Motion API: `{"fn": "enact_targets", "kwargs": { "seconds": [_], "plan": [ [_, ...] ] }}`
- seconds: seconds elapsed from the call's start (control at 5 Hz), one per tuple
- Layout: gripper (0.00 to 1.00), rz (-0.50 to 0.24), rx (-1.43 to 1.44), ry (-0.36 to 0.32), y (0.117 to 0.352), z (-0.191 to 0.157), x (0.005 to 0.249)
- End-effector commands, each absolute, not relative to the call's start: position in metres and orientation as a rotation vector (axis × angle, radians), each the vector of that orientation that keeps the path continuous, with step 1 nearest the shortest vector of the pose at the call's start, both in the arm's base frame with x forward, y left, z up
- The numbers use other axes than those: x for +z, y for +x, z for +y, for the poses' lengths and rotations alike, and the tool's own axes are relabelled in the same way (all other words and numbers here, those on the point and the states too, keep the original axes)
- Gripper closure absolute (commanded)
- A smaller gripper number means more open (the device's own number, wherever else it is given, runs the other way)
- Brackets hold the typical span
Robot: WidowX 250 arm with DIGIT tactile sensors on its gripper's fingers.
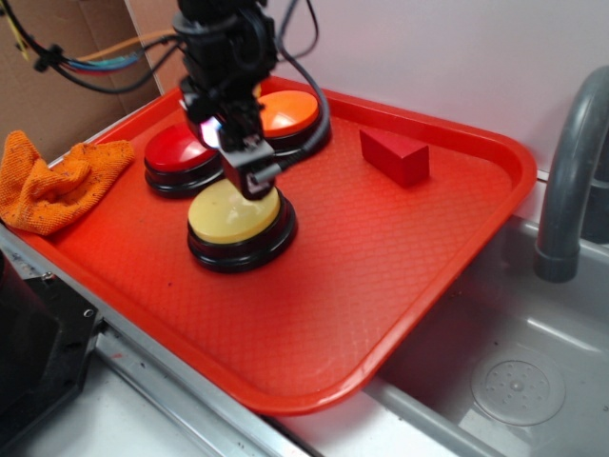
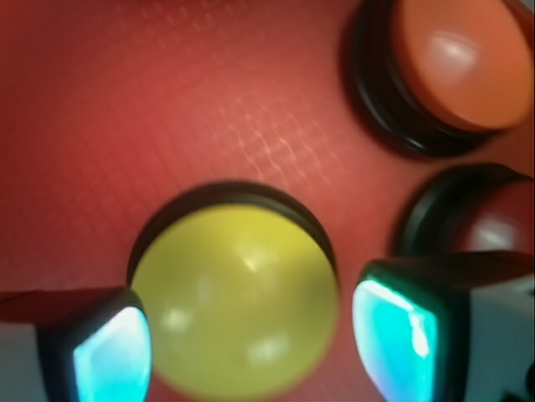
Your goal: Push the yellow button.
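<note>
Yellow button (image 1: 234,213): pale dome on a glossy black round base, toward the left middle of the red tray (image 1: 381,286)
Tool (image 1: 249,175): directly above the yellow button's far edge, pointing down; whether it touches the dome cannot be told
Tool state: fingers (image 2: 113,356) spread apart in the wrist view, one at each side of the yellow dome, gripping nothing
Neighbours: red button (image 1: 181,152) and orange button (image 1: 288,116) just behind the yellow one
Elsewhere: red wedge block (image 1: 395,155) far right on the tray; orange cloth (image 1: 57,181) at its left edge
</note>
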State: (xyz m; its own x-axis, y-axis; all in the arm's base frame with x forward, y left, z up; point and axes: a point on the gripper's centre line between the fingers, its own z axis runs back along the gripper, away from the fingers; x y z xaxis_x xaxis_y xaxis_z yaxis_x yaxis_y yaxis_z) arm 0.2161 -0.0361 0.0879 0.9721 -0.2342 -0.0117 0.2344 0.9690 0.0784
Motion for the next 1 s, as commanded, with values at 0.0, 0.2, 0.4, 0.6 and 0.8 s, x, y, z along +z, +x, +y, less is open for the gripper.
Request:
{"fn": "enact_targets", "kwargs": {
  "seconds": [0.0,0.2,0.4,0.6,0.8],
  "plan": [
    [0.00,-0.065,-0.231,0.106,0.223,-0.038,0.119],
    [0.00,-0.100,-0.281,0.097,0.222,-0.037,0.126],
    [0.00,-0.082,-0.280,0.115,0.219,-0.036,0.135],
    [0.00,-0.083,-0.265,0.089,0.215,-0.034,0.144],
    [0.00,-0.056,-0.247,0.058,0.212,-0.034,0.152]
  ]
}}
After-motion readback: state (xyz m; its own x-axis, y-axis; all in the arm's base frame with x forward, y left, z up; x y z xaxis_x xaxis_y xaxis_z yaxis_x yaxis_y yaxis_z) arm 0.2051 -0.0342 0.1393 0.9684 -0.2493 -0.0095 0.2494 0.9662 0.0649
